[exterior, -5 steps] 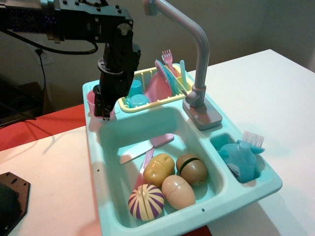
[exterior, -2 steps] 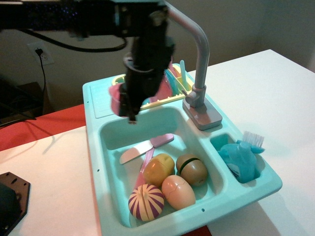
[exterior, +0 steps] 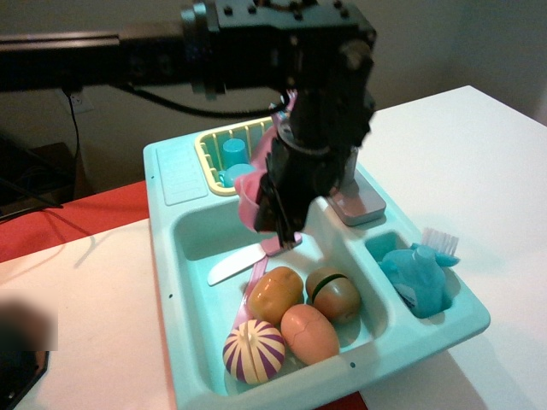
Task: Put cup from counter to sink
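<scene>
In the single camera view, the cup (exterior: 250,202) is seen as a small light-pink plastic shape, mostly hidden behind the dark gripper (exterior: 282,224), with only its left side showing; its handle cannot be made out. It is held in the air above the sink (exterior: 192,290), clear of the ribbed counter (exterior: 180,173) at the back left corner. The fingers are closed around the cup. Below it, a toy knife (exterior: 235,266) is laid on the basin floor, with toy foods (exterior: 295,316) grouped nearer the front.
</scene>
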